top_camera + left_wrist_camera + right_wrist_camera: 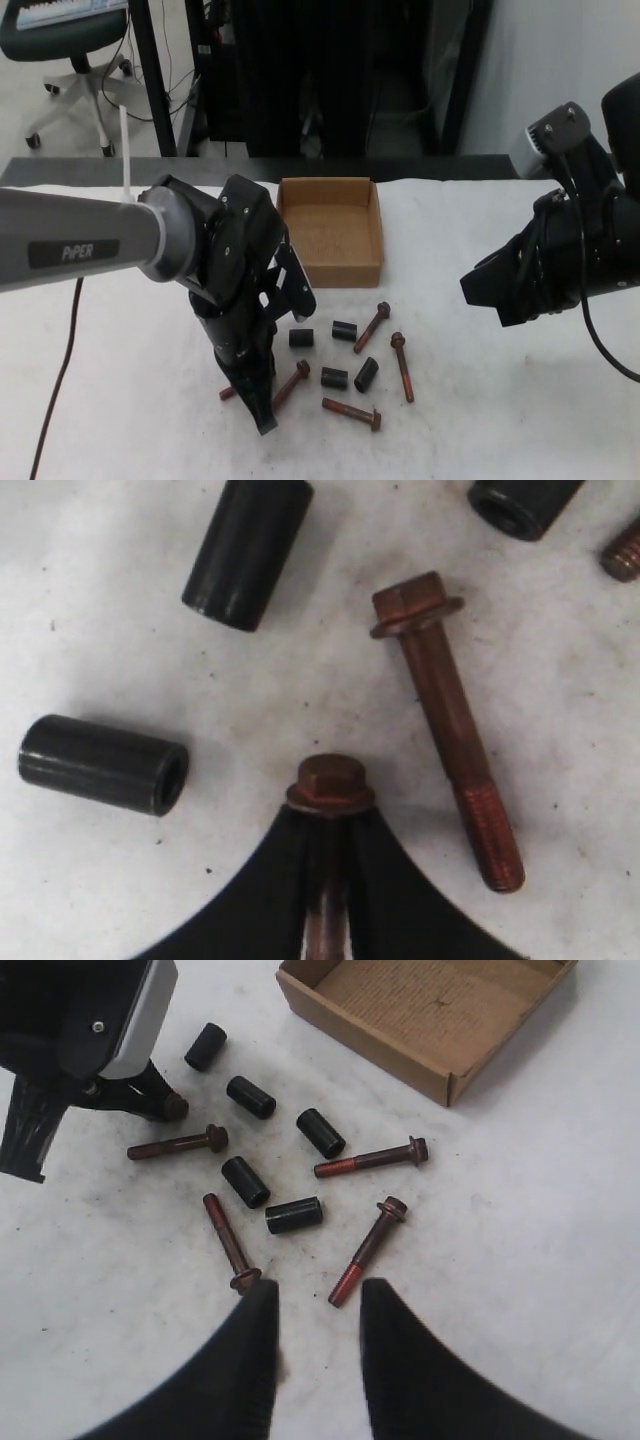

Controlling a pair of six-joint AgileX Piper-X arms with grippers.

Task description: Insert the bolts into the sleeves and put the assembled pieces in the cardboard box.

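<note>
On my left, the left gripper (262,415) is down at the white cloth (500,440), on the near-left edge of the scatter. Its fingers are pressed together on the shank of a rusty held bolt (330,785). The hex head pokes out past the fingertips, and the threaded end is hidden behind them.

Just beside that head lies the closest sleeve (105,763), on its side and apart from the bolt. Its long axis runs roughly across the bolt's, with one open bore (170,780) turned toward the head. I judge that bolt and sleeve need to be turned in line before anything slides in.

A loose bolt (445,730) lies alongside, and more bolts and sleeves are spread to the right.

Behind the pile sits the cardboard box (330,268), with nothing in it yet.

Far right, the right gripper (315,1305) hangs with its fingers spread, holding nothing, well apart from the left one. The sleeve nearest it is a short black one (293,1214), lying crosswise between two bolts. I'd say the right arm is better placed to fetch that one.
</note>
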